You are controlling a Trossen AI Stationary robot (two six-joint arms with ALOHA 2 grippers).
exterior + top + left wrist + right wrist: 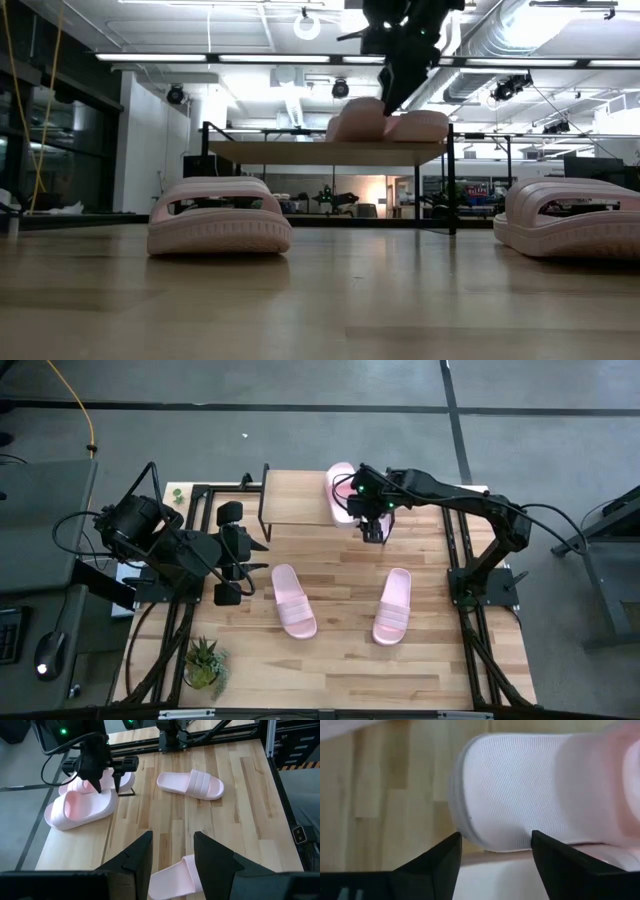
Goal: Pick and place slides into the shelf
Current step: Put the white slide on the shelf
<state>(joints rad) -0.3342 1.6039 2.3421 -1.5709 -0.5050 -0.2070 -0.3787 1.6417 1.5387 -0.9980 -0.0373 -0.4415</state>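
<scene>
With its jaws apart, the right gripper (372, 532) hangs just over the slides (341, 493) apparently released on the shelf (297, 497); two floor slides (294, 600) await picking.

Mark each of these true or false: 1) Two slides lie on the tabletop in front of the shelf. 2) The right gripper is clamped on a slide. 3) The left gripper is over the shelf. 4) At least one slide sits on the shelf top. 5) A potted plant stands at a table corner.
1) True: two slides lie on the tabletop, apart from each other.
2) False: the right gripper stands open just off the slide on the shelf, holding nothing.
3) False: the left gripper waits open at the table's left side, clear of the shelf.
4) True.
5) True: the potted plant stands at the near left corner.
</scene>
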